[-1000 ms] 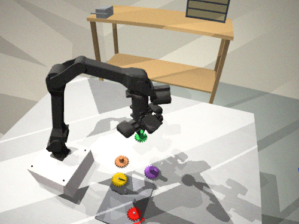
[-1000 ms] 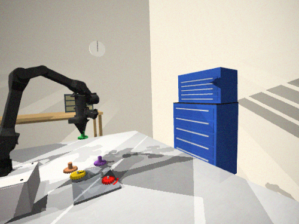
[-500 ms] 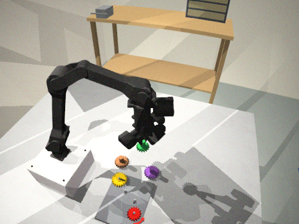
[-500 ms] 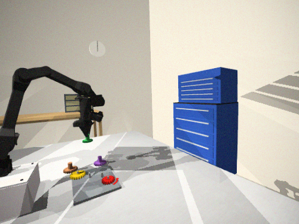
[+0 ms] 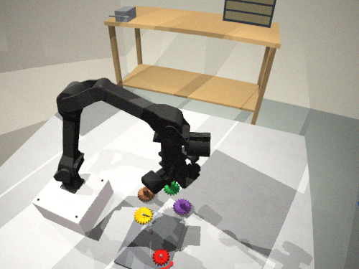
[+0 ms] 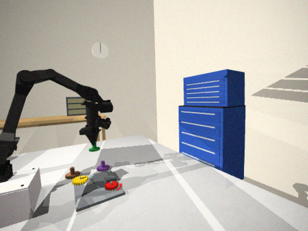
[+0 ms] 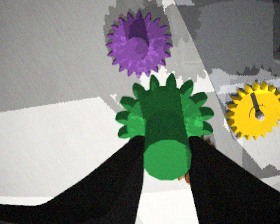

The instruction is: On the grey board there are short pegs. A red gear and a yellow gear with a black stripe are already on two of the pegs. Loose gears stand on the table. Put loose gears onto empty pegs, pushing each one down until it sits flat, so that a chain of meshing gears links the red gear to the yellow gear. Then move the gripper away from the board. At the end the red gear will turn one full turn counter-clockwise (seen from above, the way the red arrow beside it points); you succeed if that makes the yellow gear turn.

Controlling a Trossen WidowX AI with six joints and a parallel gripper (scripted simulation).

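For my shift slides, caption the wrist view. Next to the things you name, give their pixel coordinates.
Gripper (image 5: 171, 183) (image 6: 93, 143) (image 7: 166, 145) holding the green gear (image 5: 171, 189) (image 6: 94, 149) (image 7: 167, 159), with purple (image 5: 182, 206) (image 6: 103, 167) (image 7: 139, 45) and yellow (image 5: 143, 216) (image 6: 80, 180) (image 7: 252, 117) gears beyond.
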